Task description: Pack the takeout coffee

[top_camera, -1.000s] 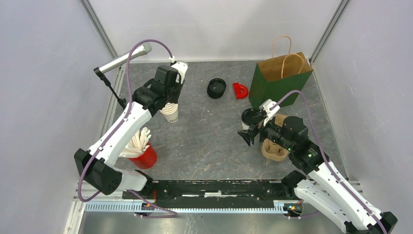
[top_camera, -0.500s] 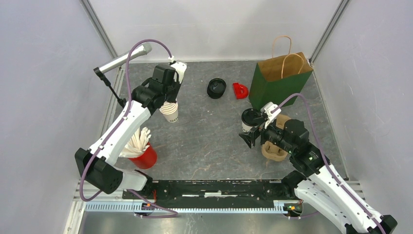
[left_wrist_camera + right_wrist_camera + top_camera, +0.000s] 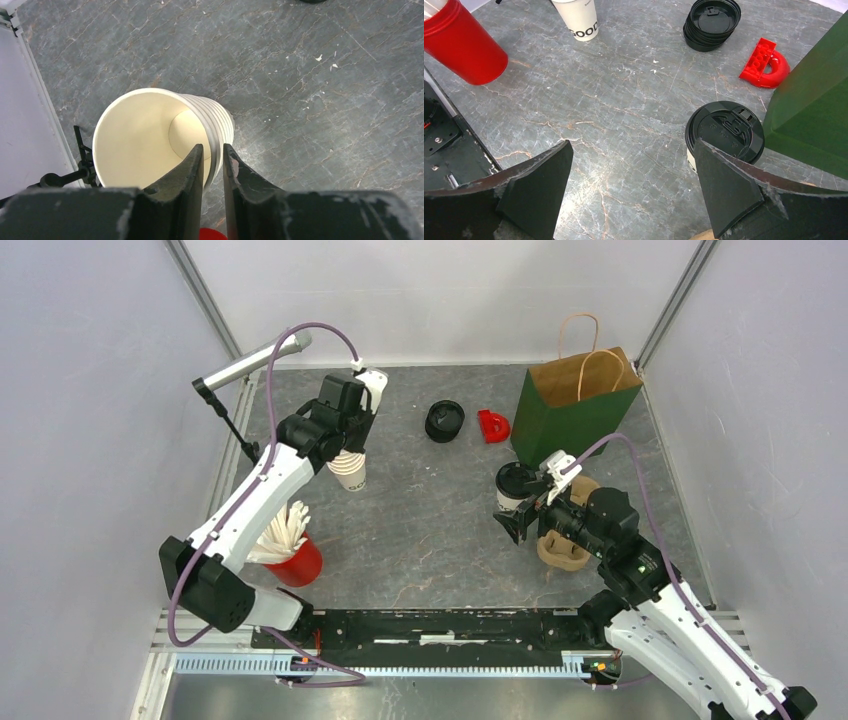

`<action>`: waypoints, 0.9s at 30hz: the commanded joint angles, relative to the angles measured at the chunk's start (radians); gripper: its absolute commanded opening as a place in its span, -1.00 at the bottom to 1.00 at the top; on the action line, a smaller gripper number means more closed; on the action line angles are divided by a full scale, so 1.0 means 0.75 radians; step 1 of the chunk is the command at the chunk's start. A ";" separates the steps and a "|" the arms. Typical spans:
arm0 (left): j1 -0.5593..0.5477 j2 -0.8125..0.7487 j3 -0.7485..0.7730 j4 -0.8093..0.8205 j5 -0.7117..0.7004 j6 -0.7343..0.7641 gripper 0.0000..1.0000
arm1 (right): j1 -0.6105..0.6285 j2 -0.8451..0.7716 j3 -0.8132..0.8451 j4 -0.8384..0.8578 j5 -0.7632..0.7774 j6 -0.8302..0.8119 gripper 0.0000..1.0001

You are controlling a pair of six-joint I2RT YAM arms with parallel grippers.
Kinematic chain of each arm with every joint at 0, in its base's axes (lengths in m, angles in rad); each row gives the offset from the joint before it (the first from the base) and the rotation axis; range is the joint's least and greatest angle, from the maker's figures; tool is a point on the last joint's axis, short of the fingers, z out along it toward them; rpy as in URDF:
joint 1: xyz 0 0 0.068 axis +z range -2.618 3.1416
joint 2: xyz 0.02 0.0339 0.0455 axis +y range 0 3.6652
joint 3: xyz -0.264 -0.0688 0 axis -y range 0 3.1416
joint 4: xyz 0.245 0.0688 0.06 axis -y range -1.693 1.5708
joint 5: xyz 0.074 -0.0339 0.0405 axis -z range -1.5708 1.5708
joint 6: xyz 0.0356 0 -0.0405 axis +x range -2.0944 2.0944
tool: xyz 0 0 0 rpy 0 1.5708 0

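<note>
One coffee cup (image 3: 516, 483) with a round black lid stands on the gray table (image 3: 420, 530), on the right side, just in front of the big paper bag (image 3: 575, 405). I can see only this one cup with a lid on it. The bag stands up in the far right corner. It is green on the side and brown on top, with two thin handles. The right gripper (image 3: 632, 145) is held high just on the near side of the coffee cup. Its two black fingers are spread far apart and hold nothing. The cup is close to one finger but not between the two. A brown cup tray (image 3: 565, 545) lies on the table under the right arm, near the coffee cup. At the far middle of the table sits a stack of black lids (image 3: 444, 421), and a small red thing (image 3: 492, 425) lies just to the right of it. Over on the left side stands a stack of cups (image 3: 150, 135) with no lids. The left gripper (image 3: 212, 150) is right above this stack. Its fingers are closing on the rim of the top cup, one finger inside the cup and one outside. Closer to me on the left is a red cup (image 3: 297, 562) full of white sticks.
</note>
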 commanded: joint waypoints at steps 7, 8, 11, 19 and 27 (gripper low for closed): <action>0.008 -0.021 0.029 0.032 0.064 0.112 -0.55 | 0.002 0.006 0.019 -0.008 0.041 -0.034 0.96; 0.008 -0.021 0.033 0.029 0.075 0.112 -0.48 | 0.003 0.010 0.018 -0.008 0.041 -0.034 0.96; 0.008 -0.001 0.060 -0.014 0.095 0.116 -0.58 | 0.001 0.016 0.022 0.000 0.038 -0.034 0.96; 0.008 0.034 0.111 -0.085 0.122 0.112 -0.95 | 0.002 0.012 0.005 0.000 0.045 -0.034 0.96; 0.007 0.038 0.146 -0.128 0.149 0.099 -0.95 | 0.002 -0.008 -0.004 0.001 0.068 -0.035 0.96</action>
